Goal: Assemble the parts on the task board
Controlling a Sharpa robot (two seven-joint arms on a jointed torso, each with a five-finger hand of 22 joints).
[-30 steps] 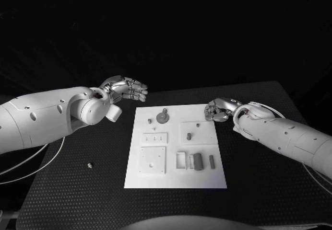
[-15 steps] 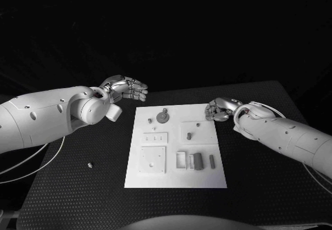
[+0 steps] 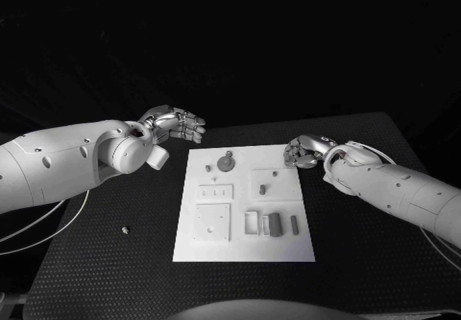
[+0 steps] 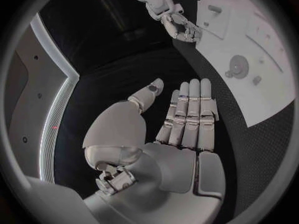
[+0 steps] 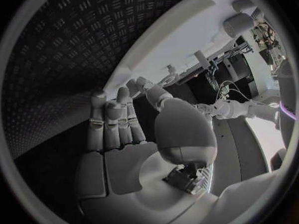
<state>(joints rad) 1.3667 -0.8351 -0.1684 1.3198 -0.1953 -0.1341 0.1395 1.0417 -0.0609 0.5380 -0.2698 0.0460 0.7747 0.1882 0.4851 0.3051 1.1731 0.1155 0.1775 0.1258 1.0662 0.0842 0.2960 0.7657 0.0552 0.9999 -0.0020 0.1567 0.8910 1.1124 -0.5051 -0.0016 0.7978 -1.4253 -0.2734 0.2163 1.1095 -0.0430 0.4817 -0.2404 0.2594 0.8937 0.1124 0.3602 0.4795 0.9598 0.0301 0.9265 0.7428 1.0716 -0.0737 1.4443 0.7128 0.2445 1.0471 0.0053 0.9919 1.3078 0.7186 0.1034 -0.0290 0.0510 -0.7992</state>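
A tiny speck lies on the worktop, too small to identify; the board's far end is in view.

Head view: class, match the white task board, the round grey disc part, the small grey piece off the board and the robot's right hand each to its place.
Things:
1. white task board
2. round grey disc part
3. small grey piece
4. right hand

Places:
A. on the black table, on the board's left-arm side
B. at the board's far corner on the right-arm side
C. middle of the table
D. on the board, near its far edge

Pairs: 1-C, 2-D, 3-A, 4-B
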